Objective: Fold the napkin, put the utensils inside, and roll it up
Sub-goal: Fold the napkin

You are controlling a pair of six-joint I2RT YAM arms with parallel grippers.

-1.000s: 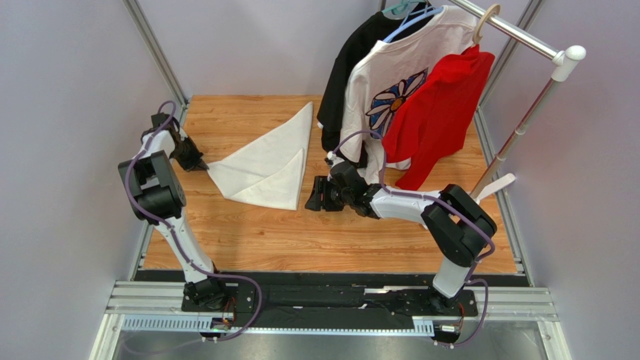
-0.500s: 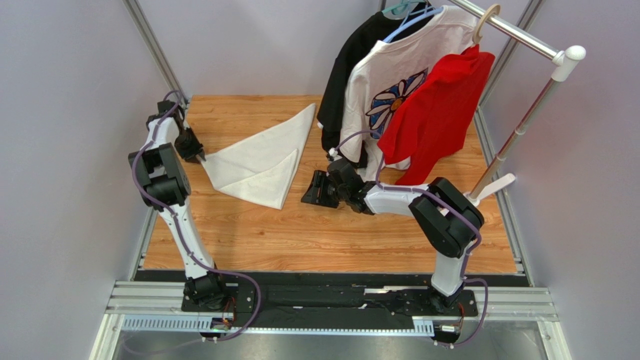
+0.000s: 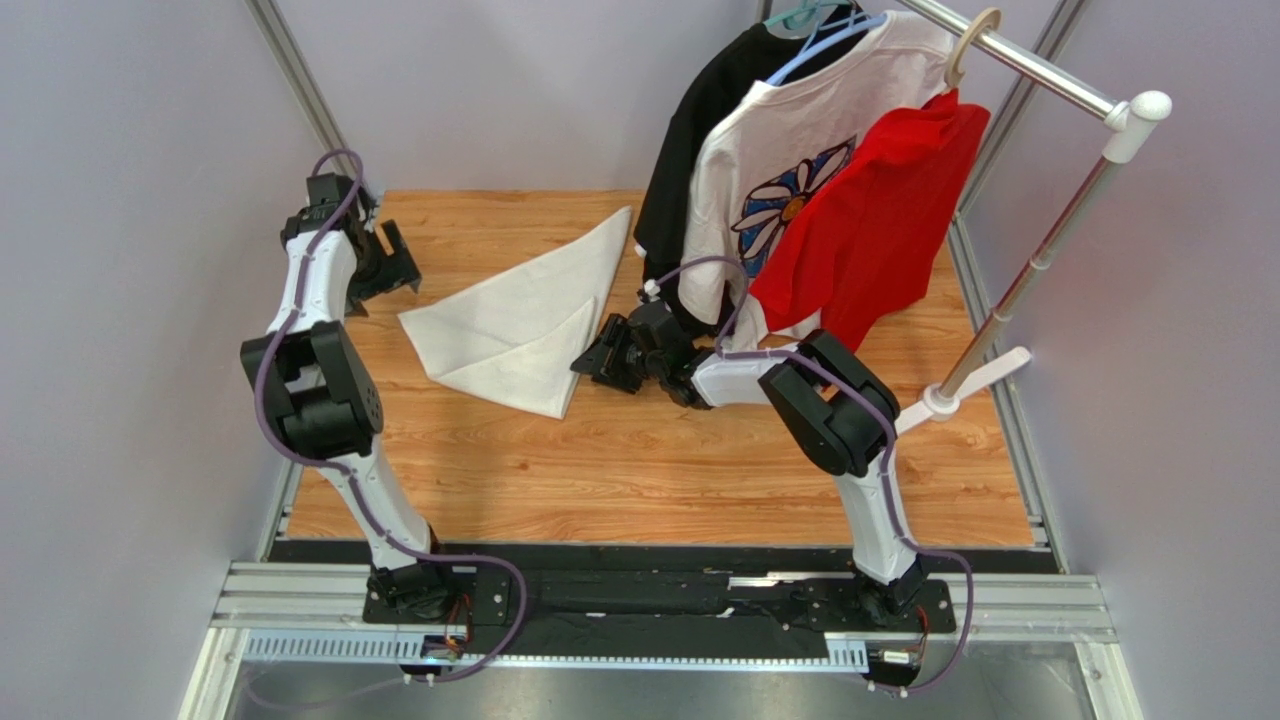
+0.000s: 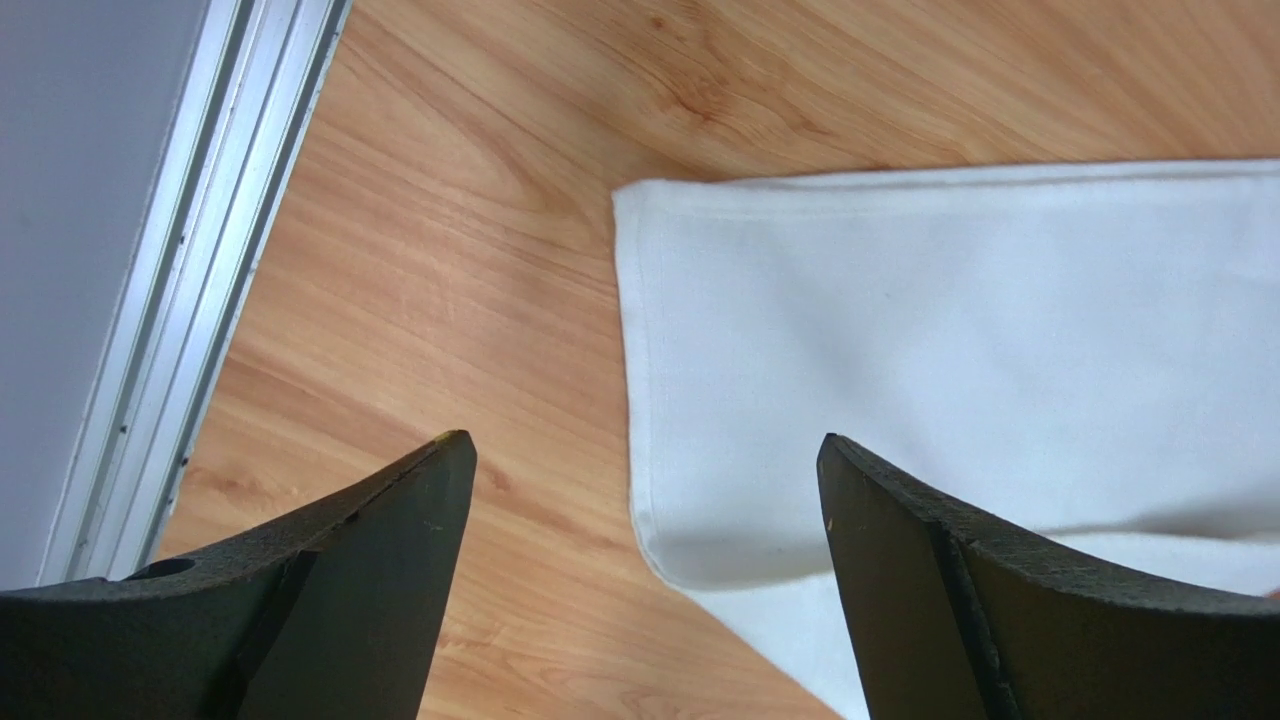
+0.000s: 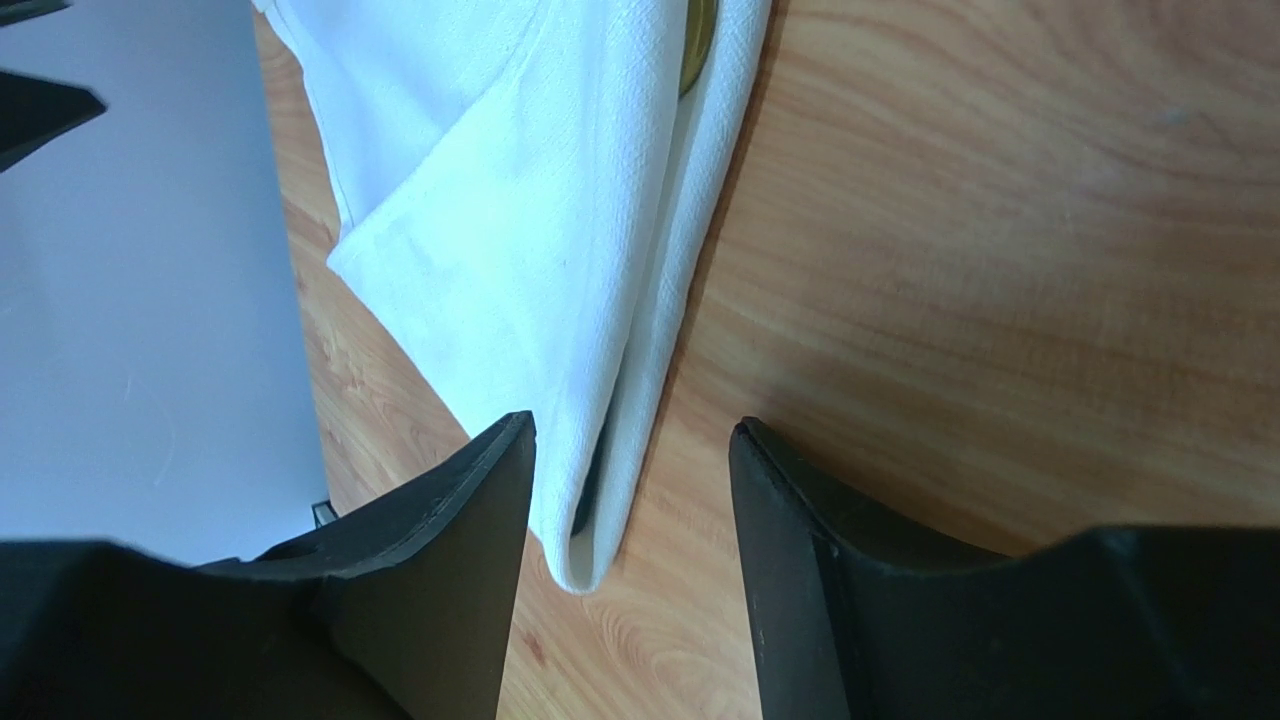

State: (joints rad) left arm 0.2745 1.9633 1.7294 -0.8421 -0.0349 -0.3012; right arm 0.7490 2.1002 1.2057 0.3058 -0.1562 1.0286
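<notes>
Plain white napkin point(image 3: 519, 323), wood-grain table point(image 3: 676, 465), red shirt point(image 3: 879, 225)

Looks like a robot lab test cell: plain grey wall panels point(image 3: 135, 225), aluminium framing point(image 3: 311, 105), boxed-in wooden bench point(image 3: 646, 480), metal mounting rail point(image 3: 661, 597) at 6 o'clock, garment rack point(image 3: 1044, 258) with hung shirts point(image 3: 751, 165) at 1 o'clock.

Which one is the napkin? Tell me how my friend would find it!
Look at the wooden table. On its left half lies the napkin, a plain cream cloth folded into a triangle. The other white cloth, a flower-print T-shirt, hangs from a rail.
</notes>
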